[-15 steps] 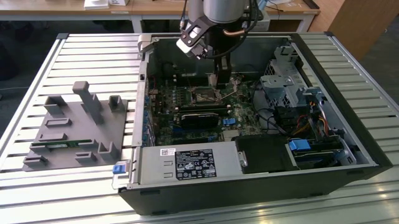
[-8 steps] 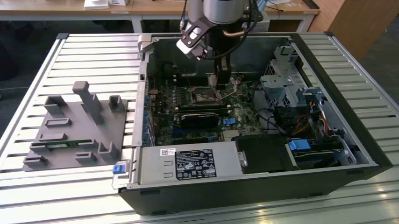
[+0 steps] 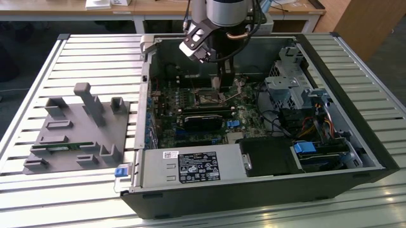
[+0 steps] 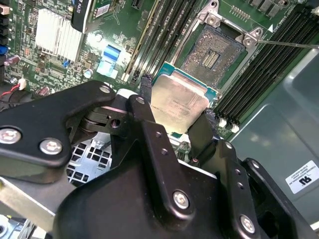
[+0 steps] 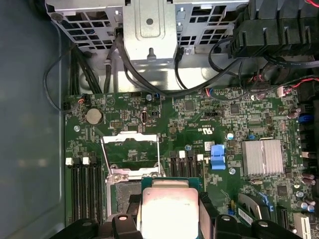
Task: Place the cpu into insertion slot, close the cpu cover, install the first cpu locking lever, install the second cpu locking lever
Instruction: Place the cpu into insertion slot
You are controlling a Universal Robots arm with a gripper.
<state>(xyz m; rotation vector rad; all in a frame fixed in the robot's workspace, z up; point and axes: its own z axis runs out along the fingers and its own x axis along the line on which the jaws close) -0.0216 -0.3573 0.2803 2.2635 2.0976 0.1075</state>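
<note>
Clamping the cpu [image 4: 182,99] between 2 fingers [image 4: 146,94], your gripper [image 4: 175,110] hung near the insertion slot [image 4: 212,52] | arm [image 3: 225,12]: upper centre, exterior view.

Work surface: pale grey slatted metal table [image 3: 76,61], with slats running from the exterior view's left to its right.
Rear furniture: wooden desk [image 3: 159,8] on white legs, behind the table.
Side furniture: wooden cabinet [image 3: 371,19], at the exterior view's upper right.
Floor: grey floor [image 3: 393,57], beside the table.
Light: bright glare on the nearest slats.
</note>
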